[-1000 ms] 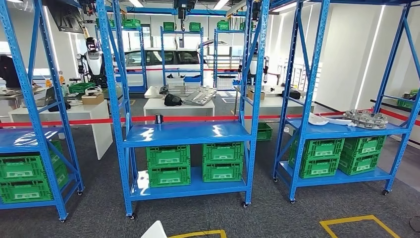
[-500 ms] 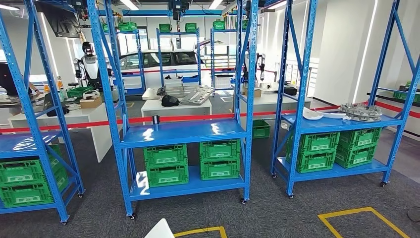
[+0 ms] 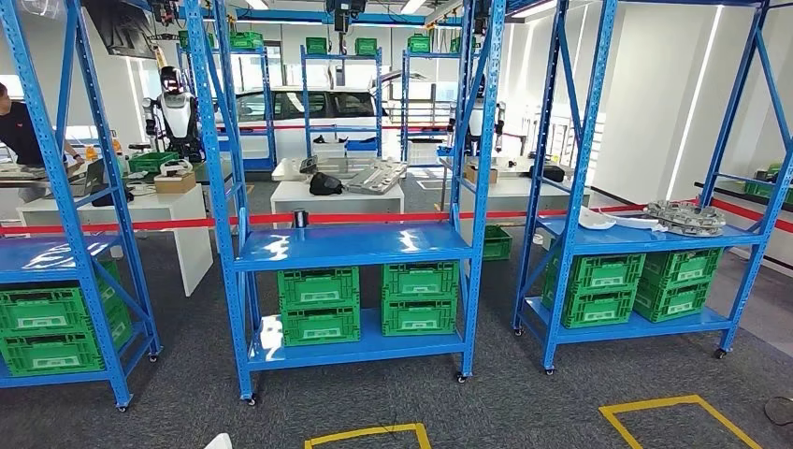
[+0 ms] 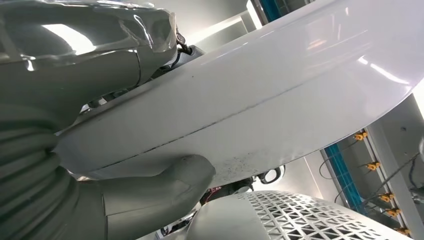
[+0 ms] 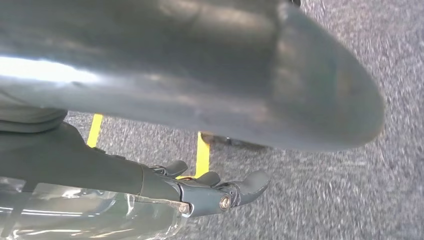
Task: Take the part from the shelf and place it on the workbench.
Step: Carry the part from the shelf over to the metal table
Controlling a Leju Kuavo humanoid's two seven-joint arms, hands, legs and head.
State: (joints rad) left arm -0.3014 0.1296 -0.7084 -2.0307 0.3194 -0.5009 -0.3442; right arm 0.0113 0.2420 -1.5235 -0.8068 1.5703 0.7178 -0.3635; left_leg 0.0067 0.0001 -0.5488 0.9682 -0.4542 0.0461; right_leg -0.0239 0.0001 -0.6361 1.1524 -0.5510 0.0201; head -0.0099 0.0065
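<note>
1. The white part (image 4: 280, 100) is not on any rack. It is a long, smooth, gently curved panel clamped in the left hand (image 4: 85, 70), with the thick thumb (image 4: 165, 182) pressed on 1 face and the rest of the hand on the other.
2. Its long axis runs away from the left hand, so most of the panel overhangs the grip. In the head view, just a white tip (image 3: 221, 441) shows at the lower edge, left of centre.
3. The right hand (image 5: 200, 192) hangs over the grey floor (image 5: 350, 200) near yellow tape (image 5: 202, 150). Its fingers are loosely apart and hold nothing.
4. The pick looks done and the carry remains. The white workbench (image 3: 337, 199) lies well ahead, beyond the blue rack (image 3: 351, 248) and the red barrier tape (image 3: 374, 217), so the left arm is the 1 that must deliver.
5. The left wrist view shows the grip but no destination. The head view shows the route, with green crates (image 3: 318, 304) below the rack's shelf, but not the grip.
</note>
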